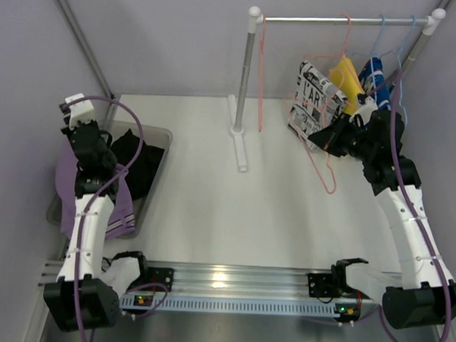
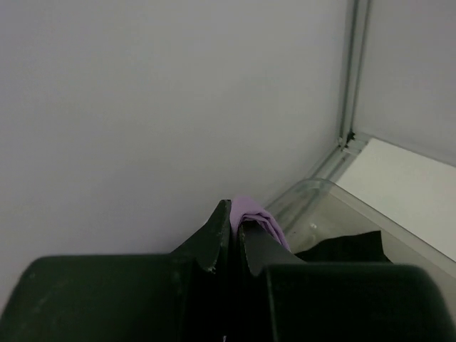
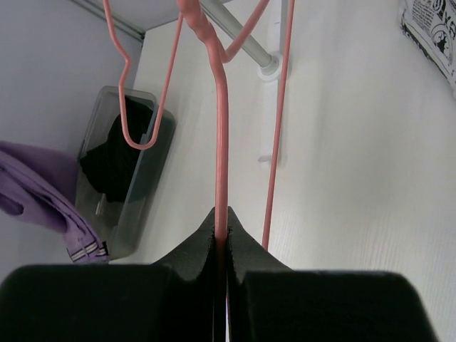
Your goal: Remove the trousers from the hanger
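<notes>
- Between the tips of the left claw (image 2: pixel 234 214), which are pressed tight together, sits a fold of the lilac trousers (image 2: pixel 258 219). The rest drapes down below the claw, at the side of the clear bin (image 2: pixel 313 191).
- Just beyond this claw, the black trousers (image 2: pixel 349 248) lie inside the bin.
- The right claw (image 3: pixel 221 222) is closed on the wire of a bare pink hanger (image 3: pixel 221 142).
- Both trousers look soft, light and limp. I think a pinch on a thick fold or the waistband holds best, while a single layer may slip.
</notes>
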`<state>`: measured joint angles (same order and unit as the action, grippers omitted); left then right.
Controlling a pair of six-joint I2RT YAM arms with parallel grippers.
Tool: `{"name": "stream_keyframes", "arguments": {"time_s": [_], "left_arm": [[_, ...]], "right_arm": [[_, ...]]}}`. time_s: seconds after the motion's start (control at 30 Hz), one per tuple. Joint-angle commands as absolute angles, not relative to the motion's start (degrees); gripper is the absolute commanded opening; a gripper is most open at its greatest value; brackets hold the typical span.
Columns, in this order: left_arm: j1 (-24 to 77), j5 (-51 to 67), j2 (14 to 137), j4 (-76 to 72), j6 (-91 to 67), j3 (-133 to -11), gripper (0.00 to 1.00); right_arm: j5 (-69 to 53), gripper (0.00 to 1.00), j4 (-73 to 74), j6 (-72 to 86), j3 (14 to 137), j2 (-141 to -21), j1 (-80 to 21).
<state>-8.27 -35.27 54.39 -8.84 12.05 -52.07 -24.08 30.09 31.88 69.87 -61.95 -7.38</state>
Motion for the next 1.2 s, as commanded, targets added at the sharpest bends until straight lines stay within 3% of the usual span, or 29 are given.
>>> {"name": "stream_keyframes", "arguments": {"time_s": [0.0, 0.27, 0.53, 0.87, 0.97, 1.0, 1.1, 1.13, 1.17], "left_arm": [[-8.26, -28.05, 58.94, -22.66, 6.68, -51.16, 0.00], [-5.02, -23.38, 73.11, -30.93, 8.25, -52.30, 0.00], [-2.72, -23.38, 78.49, -30.59, 9.23, -49.40, 0.00], [-2.03, -1.42, 60.13, -3.80, -1.22, -44.83, 0.05], [-1.32, -1.41, 56.69, 4.55, -1.67, -43.51, 0.24], [-1.23, -1.41, 56.25, 6.22, -0.63, -42.98, 0.53], [-1.32, -3.07, 56.86, 10.54, -0.53, -42.54, 0.84], [-1.32, -3.16, 57.13, 11.50, -0.53, -42.71, 0.98], [-1.41, -2.29, 57.13, 13.43, -0.53, -43.50, 0.99]], "right_arm": [[-24.26, 0.00, 29.27, 29.18, 73.65, -61.79, -8.26], [-24.00, 0.00, 29.36, 28.30, 73.92, -62.31, -8.26], [-24.26, 0.00, 30.49, 27.07, 74.44, -61.44, -8.17], [-24.17, 0.00, 30.94, 24.79, 74.53, -59.50, -8.26], [-24.43, 0.00, 30.85, 24.96, 74.18, -59.41, -8.26], [-24.52, 0.00, 30.76, 24.96, 74.18, -59.41, -8.17], [-24.61, 0.00, 30.50, 24.96, 74.18, -59.33, -8.26], [-24.70, 0.00, 30.50, 24.79, 74.35, -59.41, -8.26], [-24.70, 0.00, 30.59, 24.70, 74.53, -59.41, -8.26]]}}
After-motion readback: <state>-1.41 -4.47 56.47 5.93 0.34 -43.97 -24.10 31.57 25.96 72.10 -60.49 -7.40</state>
